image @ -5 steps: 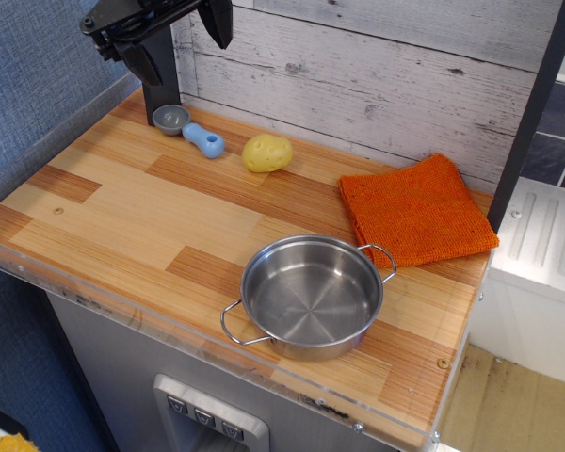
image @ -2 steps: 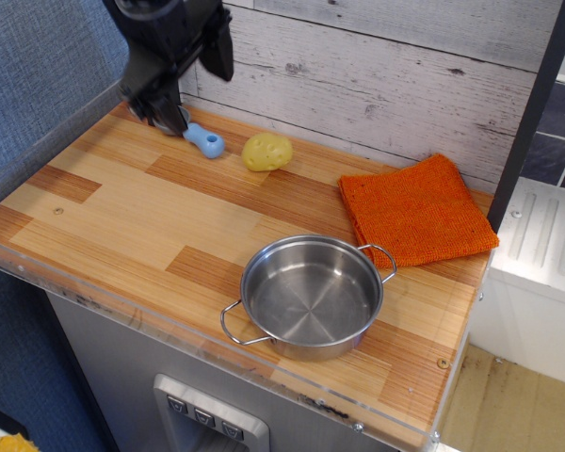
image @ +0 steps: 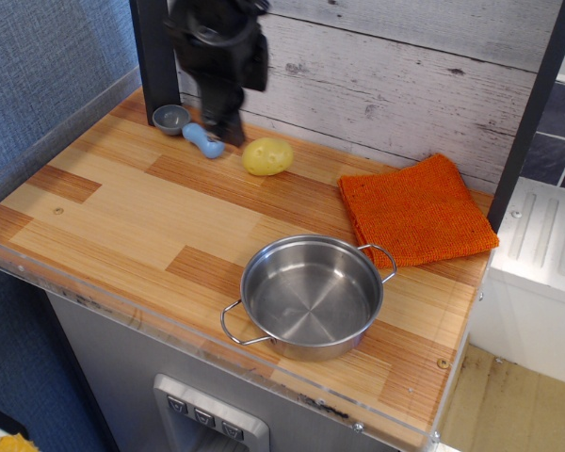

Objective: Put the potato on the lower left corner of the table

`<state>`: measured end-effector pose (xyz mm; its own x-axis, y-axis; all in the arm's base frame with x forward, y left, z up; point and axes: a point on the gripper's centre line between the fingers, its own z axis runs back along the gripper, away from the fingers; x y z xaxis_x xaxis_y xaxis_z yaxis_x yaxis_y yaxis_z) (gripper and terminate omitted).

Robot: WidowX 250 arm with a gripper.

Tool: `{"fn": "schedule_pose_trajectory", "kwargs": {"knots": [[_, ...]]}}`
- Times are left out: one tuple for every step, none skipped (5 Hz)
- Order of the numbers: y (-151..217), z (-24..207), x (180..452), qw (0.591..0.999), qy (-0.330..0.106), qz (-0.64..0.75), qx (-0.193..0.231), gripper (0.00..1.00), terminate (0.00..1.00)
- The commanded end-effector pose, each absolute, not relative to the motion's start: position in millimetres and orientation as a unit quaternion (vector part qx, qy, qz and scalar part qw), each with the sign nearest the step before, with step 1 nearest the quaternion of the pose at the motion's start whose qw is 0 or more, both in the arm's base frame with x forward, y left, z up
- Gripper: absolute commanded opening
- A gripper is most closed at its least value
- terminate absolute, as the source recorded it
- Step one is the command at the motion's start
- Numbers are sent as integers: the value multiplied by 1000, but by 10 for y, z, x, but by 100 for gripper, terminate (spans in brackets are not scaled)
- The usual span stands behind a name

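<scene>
The pale-yellow potato (image: 267, 156) lies on the wood-plank table (image: 122, 207) near the back wall, left of centre. My black gripper (image: 224, 127) hangs at the back, just left of the potato and above the scoop's blue handle. It is blurred by motion, so I cannot tell how its jaws stand. It holds nothing that I can see. The table's lower left corner (image: 9, 235) is far from the potato.
A grey scoop with a blue handle (image: 190, 130) lies at the back left. A steel pot (image: 311, 295) stands near the front edge. An orange cloth (image: 416, 211) lies at the right. A dark post (image: 155, 56) stands at the back left.
My gripper has moved right and down, from the far back-left corner to just left of the potato. The potato and the other things have not moved.
</scene>
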<state>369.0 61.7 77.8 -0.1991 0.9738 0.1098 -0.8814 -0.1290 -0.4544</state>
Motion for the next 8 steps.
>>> {"fn": "schedule_pose_trajectory", "kwargs": {"knots": [[499, 723, 3947, 572, -212, 784, -116, 100, 0], [546, 603, 3974, 561, -200, 797, -102, 100, 0], [581, 487, 3995, 547, -194, 809, -90, 100, 0], [607, 403, 4001, 541, -188, 816, -82, 100, 0], [604, 264, 3976, 536, -190, 820, -63, 0, 0], [601, 253, 3952, 539, -188, 819, -58, 0, 0], [590, 245, 3921, 543, -187, 817, -56, 0, 0], [581, 301, 3903, 545, -190, 815, -61, 0, 0]]}}
